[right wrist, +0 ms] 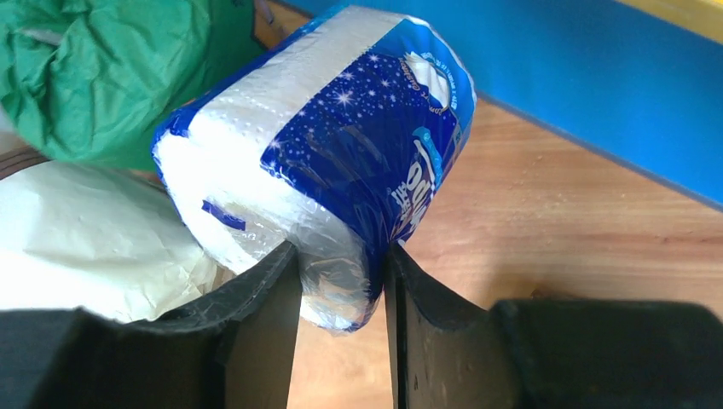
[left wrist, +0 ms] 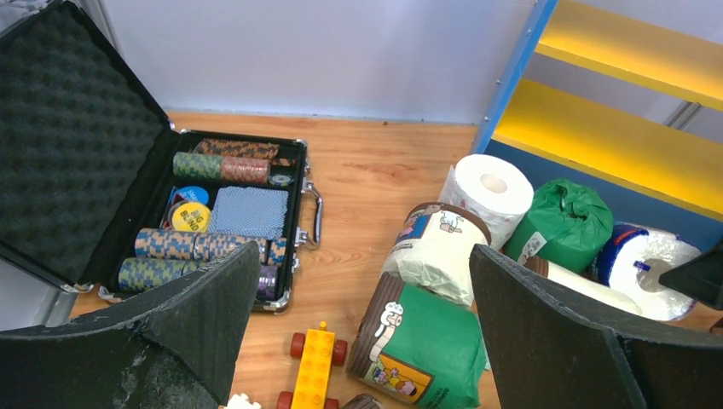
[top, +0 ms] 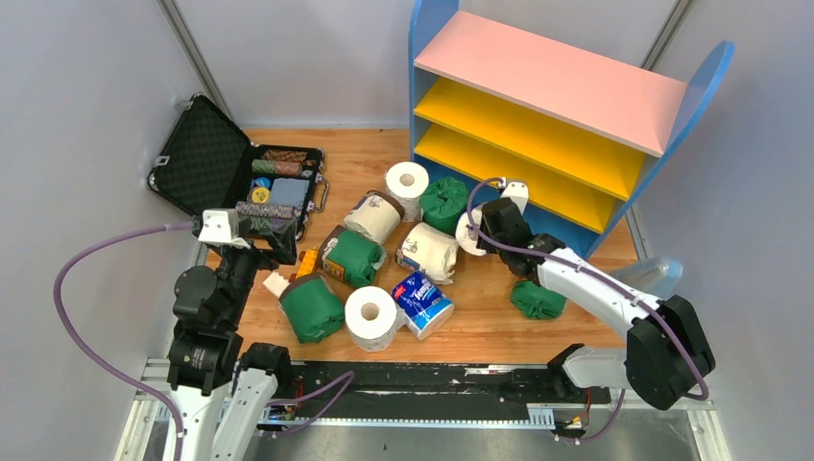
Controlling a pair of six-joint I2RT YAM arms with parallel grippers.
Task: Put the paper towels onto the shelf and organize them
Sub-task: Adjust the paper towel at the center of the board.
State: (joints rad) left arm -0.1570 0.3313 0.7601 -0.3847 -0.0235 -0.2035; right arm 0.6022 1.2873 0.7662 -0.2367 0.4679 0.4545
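Note:
The shelf (top: pixel 538 106) with blue sides, a pink top board and two yellow boards stands at the back right. Several paper towel rolls lie on the wooden table before it: green-wrapped (top: pixel 312 307), bare white (top: pixel 372 315), blue-and-white (top: pixel 422 303), cream (top: pixel 372 216). My right gripper (top: pixel 485 230) is shut on the end of a blue-and-white wrapped roll (right wrist: pixel 341 153), beside the shelf's blue base (right wrist: pixel 597 94). My left gripper (top: pixel 278 245) is open and empty above the table's left side, with a green roll (left wrist: pixel 422 349) below its fingers (left wrist: pixel 546 332).
An open black case (top: pixel 240 182) with chips and cards lies at the back left. A small yellow toy car (left wrist: pixel 314 366) lies near the green roll. Another green roll (top: pixel 538 300) lies under my right arm. A clear plastic object (top: pixel 653 274) sits at the right edge.

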